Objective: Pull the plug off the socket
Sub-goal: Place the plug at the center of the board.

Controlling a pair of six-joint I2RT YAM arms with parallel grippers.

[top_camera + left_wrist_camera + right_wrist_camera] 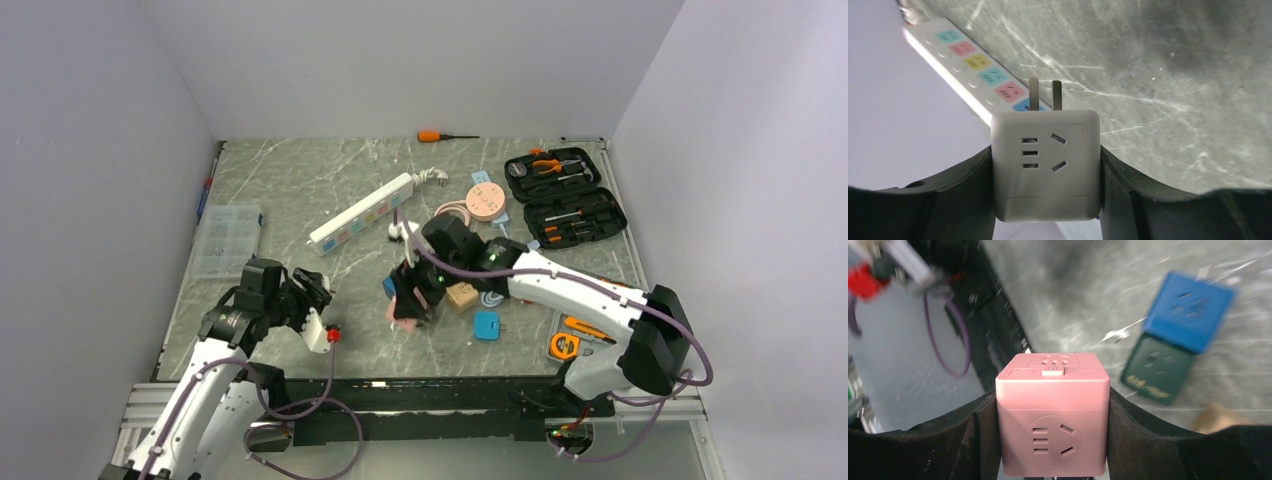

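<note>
On the left of the bench (300, 180), the left tool (1045, 156) pinches the white plug (1045, 175), prongs bare, apart from the socket (362, 213) lying diagonally beyond. The right tool (1053, 405) pinches a pink cube (1052, 440) near a blue cube (1188, 310) and a dark green cube (1155, 370); a round pink disc (485, 202) and a tool case (563, 197) lie behind.

The table (300, 170), a grey-green marbled slab, carries the socket (362, 212) lying slantwise near its middle, with its white cord (432, 176) curling just off its far right end. Left of the socket sits a clear compartment box (226, 238). Beyond the socket at the far edge lies an orange-handled screwdriver (445, 136), just right of it a round pink disc (485, 201), further right an open black tool case (563, 196), and nearer than the socket to its right a tan cube (461, 296), a blue adapter (487, 325) and a small orange-and-black tool (565, 346).
</note>
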